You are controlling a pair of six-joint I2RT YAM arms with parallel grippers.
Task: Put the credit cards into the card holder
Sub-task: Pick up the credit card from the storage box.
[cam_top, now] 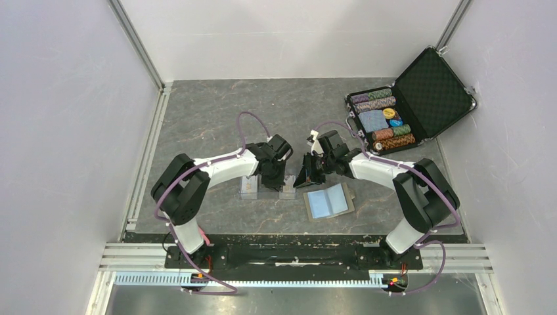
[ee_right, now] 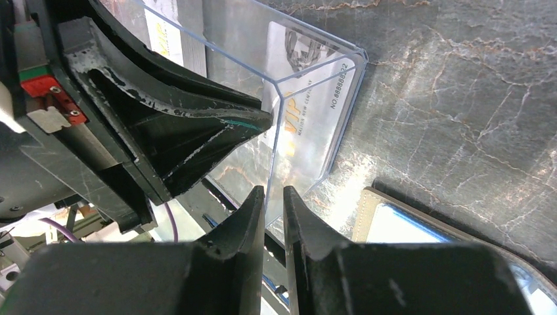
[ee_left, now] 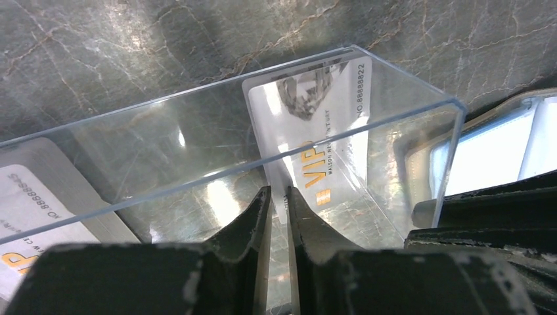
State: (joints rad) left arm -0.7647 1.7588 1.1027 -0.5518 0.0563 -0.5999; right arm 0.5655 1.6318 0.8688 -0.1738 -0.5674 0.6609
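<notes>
credit card (ee_left: pixel 315 131) | in clear case (ee_left: pixel 164 151) | left gripper (ee_left: pixel 279 193) apparently pinching it

The bench (cam_top: pixel 217 111) is coloured dark grey, marbled with pale and rust-tinted veins. The card (ee_left: pixel 315 131) is printed whitish-grey, with gold lettering, a dark number and a grey diamond picture. The clear case (ee_left: pixel 197 151) is colourless, faintly blue at its edges. The wallet (cam_top: pixel 329 201) is edged in olive-tan and lined pale blue. The chip case (cam_top: pixel 433 92) is black, quilted inside — purple, green and brown-orange striped chips (cam_top: pixel 373 100) are set around a blue deck (cam_top: pixel 373 121). The jaws are black, scuffed whitish.
</notes>
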